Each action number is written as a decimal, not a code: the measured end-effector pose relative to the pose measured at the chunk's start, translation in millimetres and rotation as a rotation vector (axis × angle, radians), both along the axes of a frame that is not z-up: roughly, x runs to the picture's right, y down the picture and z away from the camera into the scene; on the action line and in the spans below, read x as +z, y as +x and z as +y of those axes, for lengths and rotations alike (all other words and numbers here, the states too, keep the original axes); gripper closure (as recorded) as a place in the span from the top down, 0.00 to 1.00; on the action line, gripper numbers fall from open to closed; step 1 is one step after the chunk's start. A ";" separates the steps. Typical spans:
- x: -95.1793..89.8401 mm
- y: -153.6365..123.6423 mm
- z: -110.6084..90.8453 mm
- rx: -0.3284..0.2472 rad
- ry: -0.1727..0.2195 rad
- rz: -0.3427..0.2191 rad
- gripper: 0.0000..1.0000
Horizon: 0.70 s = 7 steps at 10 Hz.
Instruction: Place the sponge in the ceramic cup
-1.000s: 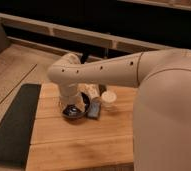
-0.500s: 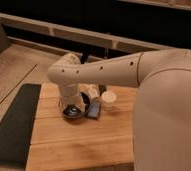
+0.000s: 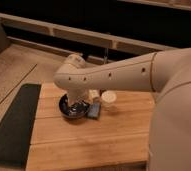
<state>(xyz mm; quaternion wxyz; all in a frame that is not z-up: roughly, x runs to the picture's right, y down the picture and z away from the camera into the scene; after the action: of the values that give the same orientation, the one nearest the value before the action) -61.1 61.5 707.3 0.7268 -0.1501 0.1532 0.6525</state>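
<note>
Sponge (image 3: 94, 110) — blue-grey. Ceramic cup (image 3: 108, 99) — cream-white. Bowl (image 3: 67, 112) dark; gripper (image 3: 80, 106) over it beige. Table (image 3: 89, 145) light wood-grain; left mat (image 3: 14, 125) black.

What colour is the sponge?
Blue-grey sponge, camera view; pincer over the bowl beside it.

Pincer (image 3: 79, 104) over bowl (image 3: 64, 109); sponge (image 3: 94, 110) between bowl and cup (image 3: 108, 99), on table (image 3: 89, 145).

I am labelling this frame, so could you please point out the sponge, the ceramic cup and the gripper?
sponge (image 3: 94, 110): camera view, middle of its top face.
ceramic cup (image 3: 108, 101): camera view, on its outer wall.
gripper (image 3: 79, 106): camera view, between its fingertips, low over the dark bowl (image 3: 63, 107).
</note>
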 end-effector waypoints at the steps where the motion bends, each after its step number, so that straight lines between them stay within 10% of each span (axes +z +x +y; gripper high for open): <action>1: -3.3 5.6 -3.3 0.005 0.031 -0.007 0.65; 7: -8.9 20.2 -1.9 0.025 0.070 -0.022 0.65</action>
<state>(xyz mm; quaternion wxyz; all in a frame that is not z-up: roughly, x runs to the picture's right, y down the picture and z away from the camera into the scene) -40.8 59.6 698.4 0.7250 -0.1339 0.1203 0.6649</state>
